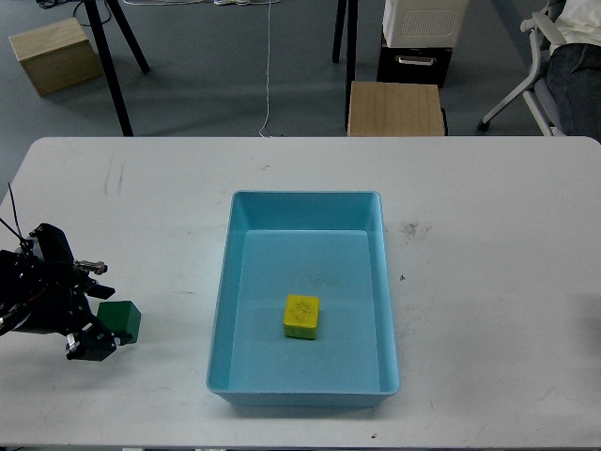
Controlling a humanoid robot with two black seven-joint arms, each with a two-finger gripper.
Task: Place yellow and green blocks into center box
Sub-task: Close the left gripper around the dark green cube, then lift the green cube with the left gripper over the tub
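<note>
A green block (123, 321) lies on the white table (488, 235), left of the light blue box (306, 196). A yellow block (301, 317) lies inside the box, near its middle front. My left gripper (100, 318) is open at the green block's left side. One finger (95, 293) is just behind the block and the other finger (90, 346) is just in front of it. The block's left edge sits between the fingertips. My right gripper is out of view.
Beyond the table's far edge stand a wooden stool (395, 109), a wooden crate (54, 54), black stand legs (111, 66) and an office chair (545, 66).
</note>
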